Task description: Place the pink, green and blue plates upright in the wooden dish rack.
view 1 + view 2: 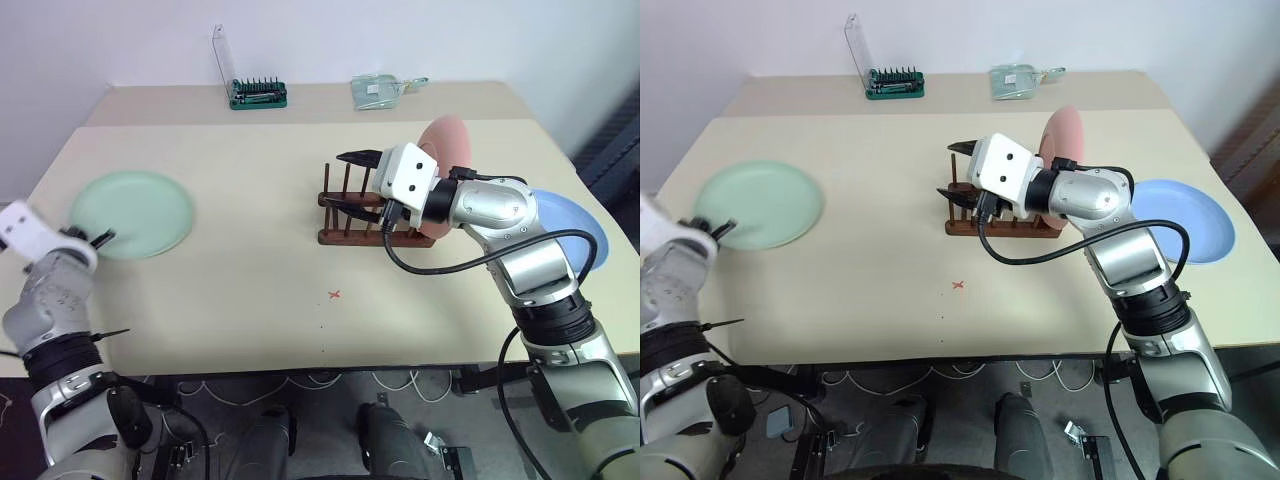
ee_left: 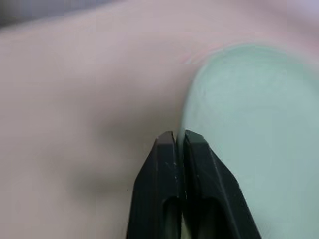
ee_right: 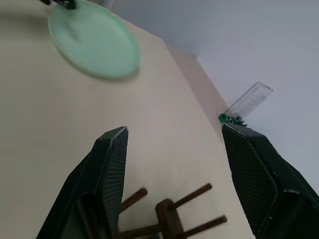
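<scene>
The green plate lies flat on the table at the left. My left gripper is at its near rim, and in the left wrist view the rim runs between the shut fingers. The wooden dish rack stands mid-table. The pink plate stands upright at the rack's right end, partly hidden behind my right arm. My right gripper hovers open over the rack's left pegs, holding nothing. The blue plate lies flat at the right, partly covered by the arm.
A green bit holder with a clear lid and a clear packet sit at the table's far edge. A small red cross marks the tabletop in front of the rack. The near table edge runs close below my arms.
</scene>
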